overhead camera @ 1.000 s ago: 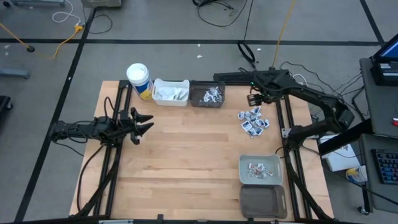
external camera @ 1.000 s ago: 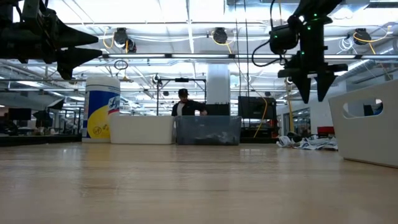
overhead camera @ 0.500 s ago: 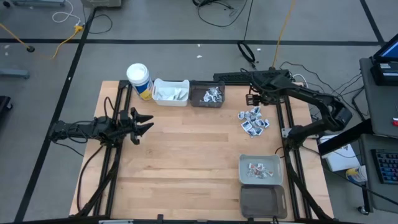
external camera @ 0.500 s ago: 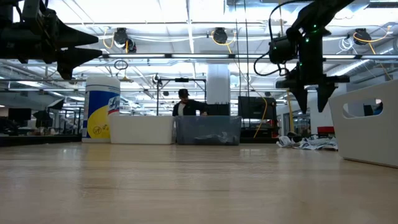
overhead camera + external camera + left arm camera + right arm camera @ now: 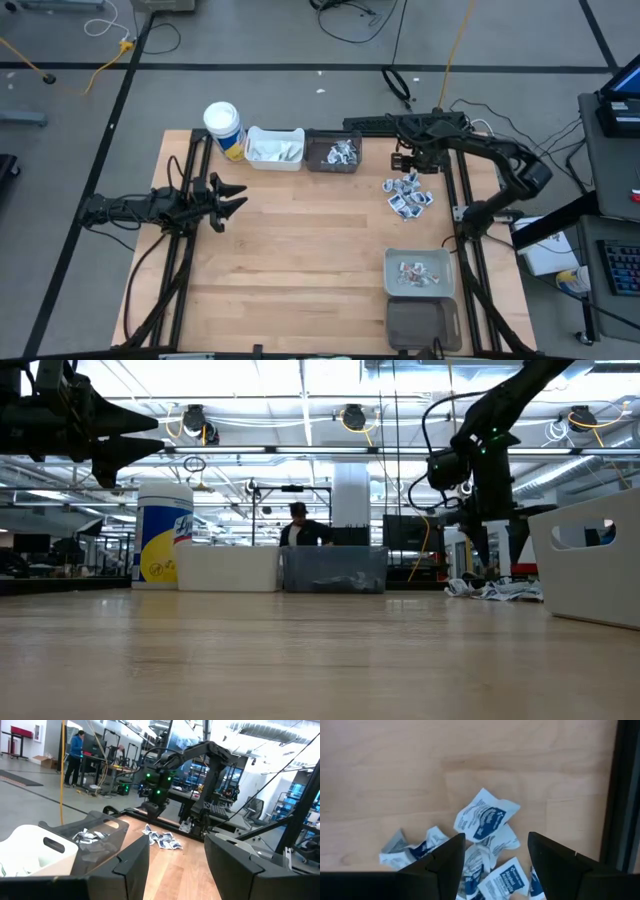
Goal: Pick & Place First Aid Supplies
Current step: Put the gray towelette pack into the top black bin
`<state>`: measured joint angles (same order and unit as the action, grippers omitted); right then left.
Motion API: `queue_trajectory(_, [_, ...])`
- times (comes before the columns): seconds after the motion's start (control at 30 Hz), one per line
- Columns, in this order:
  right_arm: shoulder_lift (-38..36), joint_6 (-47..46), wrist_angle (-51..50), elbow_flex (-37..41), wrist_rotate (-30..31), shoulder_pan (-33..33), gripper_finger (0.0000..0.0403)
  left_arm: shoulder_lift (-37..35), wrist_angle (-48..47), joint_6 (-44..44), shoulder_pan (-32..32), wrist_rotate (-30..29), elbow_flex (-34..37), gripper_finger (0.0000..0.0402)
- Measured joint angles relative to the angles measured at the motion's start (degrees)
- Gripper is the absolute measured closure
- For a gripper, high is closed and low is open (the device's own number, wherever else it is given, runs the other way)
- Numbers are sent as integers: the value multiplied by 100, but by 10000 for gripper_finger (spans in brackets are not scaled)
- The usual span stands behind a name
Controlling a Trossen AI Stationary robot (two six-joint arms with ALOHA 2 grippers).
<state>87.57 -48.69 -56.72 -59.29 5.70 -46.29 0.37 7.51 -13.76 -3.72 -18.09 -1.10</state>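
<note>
Under the right gripper: a loose pile of packets on the table.

White and silvery packets with blue print lie heaped directly below the right gripper's spread, empty fingers, one square packet showing in the gap between them; the gripper hangs just above the pile, touching nothing. Beside it on the table's far edge stand a dark bin holding more packets, then a white bin with white sachets, then a large lidded tub. Nearer the front edge, past the pile, a grey bin holds a few packets, with a dark tray next to it. Well apart, the left gripper hovers over the table's left side, fingers parted and holding nothing.
</note>
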Motion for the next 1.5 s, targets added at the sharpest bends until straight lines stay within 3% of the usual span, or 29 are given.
queue_trajectory(0.57, [727, 160, 173, -2, -456, -331, 197, -1, -1, 0, -1, 0, 0, 206])
queue_trajectory(0.73, [727, 165, 371, -2, -440, -351, 248, 1, -1, 0, 1, 0, 0, 206])
queue_trajectory(1.0, [727, 363, 804, -2, -584, -395, 388, 1, -1, 0, 1, -2, 0, 206])
queue_trajectory(1.27, [665, 530, 786, -7, -604, -395, 400, -1, -1, 0, -1, 0, 2, 206])
queue_trajectory(1.5, [38, 651, -25, -152, -602, -178, 401, -1, -1, -1, 1, 0, 0, 206])
